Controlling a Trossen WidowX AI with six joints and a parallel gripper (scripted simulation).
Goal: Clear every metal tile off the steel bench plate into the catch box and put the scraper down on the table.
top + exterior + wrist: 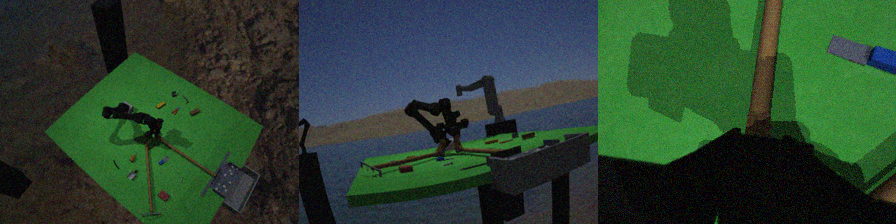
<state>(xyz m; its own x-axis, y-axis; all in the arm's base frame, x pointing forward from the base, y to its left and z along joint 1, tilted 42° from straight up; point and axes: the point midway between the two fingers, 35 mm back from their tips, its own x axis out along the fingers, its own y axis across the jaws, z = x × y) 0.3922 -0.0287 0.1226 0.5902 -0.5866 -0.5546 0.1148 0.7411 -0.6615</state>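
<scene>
My gripper (154,134) (456,143) (760,138) is shut on the wooden handle of the long scraper (187,157) (478,150) (765,75), low over the table. Its wide grey blade (207,187) lies across the near side of the catch box area. Several small pale metal tiles (225,187) lie on a dark grey surface just beyond the blade; I cannot tell whether that is the steel plate or the box floor. The catch box (250,193) (543,164) is at the table's edge. The fingertips are dark and partly hidden.
A second long-handled tool (149,179) (409,160) lies beside the scraper. A blue-handled tool (163,161) (883,59) lies between the handles. A red block (164,196) (406,168), yellow block (161,104) and brown block (195,111) lie on the green table.
</scene>
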